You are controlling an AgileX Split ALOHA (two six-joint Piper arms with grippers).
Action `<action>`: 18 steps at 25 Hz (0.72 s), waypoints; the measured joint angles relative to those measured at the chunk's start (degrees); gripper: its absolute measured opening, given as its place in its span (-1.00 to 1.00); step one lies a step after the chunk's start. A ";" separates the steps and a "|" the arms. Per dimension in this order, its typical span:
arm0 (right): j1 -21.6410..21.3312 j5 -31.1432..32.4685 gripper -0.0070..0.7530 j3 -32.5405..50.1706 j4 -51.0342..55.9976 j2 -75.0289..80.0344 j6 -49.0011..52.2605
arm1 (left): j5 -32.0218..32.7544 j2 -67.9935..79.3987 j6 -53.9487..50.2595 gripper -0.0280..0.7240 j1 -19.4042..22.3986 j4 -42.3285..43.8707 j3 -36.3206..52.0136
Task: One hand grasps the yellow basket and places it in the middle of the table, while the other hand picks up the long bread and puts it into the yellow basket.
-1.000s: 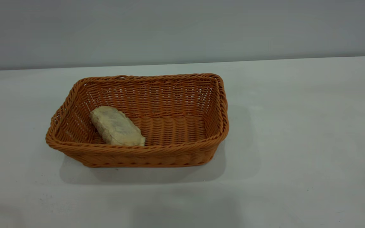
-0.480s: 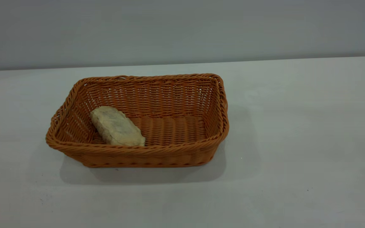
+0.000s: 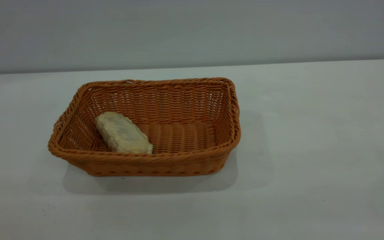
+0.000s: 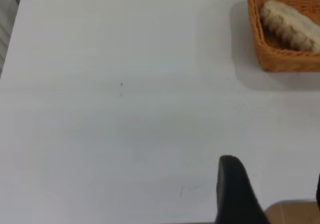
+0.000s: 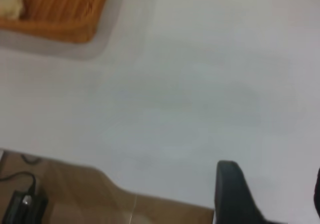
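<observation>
Grey wall stands behind my white tabletop, and from the outside camera I see no arm at all. My yellow basket sits on the tabletop, a bit toward nine o'clock from the middle of that view. It stands flat, with its long side facing me. Inside it lies the long bread, pale flat side up, at the nine o'clock end of the basket floor. One end of the loaf points toward ten o'clock and the other toward five o'clock, close to the near wall. Nothing is touching the basket or the bread. My left gripper hangs over bare tabletop, well apart from the basket, and its fingers are spread open with nothing between them. I can see a corner of the basket with the bread in it far off in that wrist camera. My right gripper is out near the tabletop's edge, also well apart from the basket. Its fingers are spread open too and hold nothing.
</observation>
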 joint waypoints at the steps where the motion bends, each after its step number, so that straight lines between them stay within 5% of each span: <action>1: 0.00 -0.28 0.14 1.64 0.00 -0.58 -0.07 | -0.07 -0.80 0.01 0.26 0.00 -0.20 0.63; 18: 0.00 -3.93 -0.14 8.33 -2.85 -4.37 -4.33 | -0.89 -2.32 0.19 0.26 0.00 -1.92 4.25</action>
